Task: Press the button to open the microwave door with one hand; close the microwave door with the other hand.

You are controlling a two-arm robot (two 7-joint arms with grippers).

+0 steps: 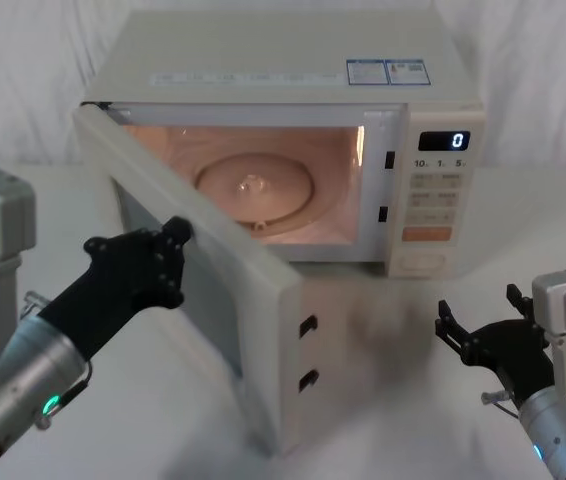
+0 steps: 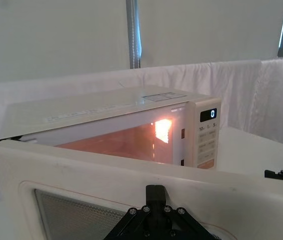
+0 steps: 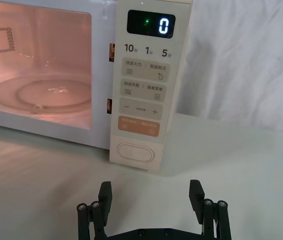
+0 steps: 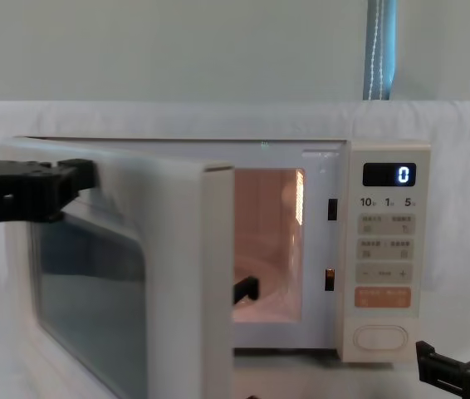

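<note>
The microwave door (image 1: 263, 290) stands swung wide open toward me, and the lit cavity shows behind it. My left gripper (image 1: 178, 235) is shut, its tip against the door's outer face near the top edge; it is also seen as the left gripper (image 2: 155, 194) above the door's window and as the left gripper (image 4: 73, 179). The wide cream button (image 3: 135, 152) sits at the foot of the control panel, below the orange key. My right gripper (image 3: 151, 195) hangs open a short way in front of the button (image 1: 421, 262), touching nothing.
The microwave body (image 1: 263, 60) stands on a white table (image 1: 383, 400). A glass turntable (image 1: 253, 185) lies inside the cavity. The display (image 1: 444, 141) reads 0. The open door (image 4: 177, 249) takes up the space at front left.
</note>
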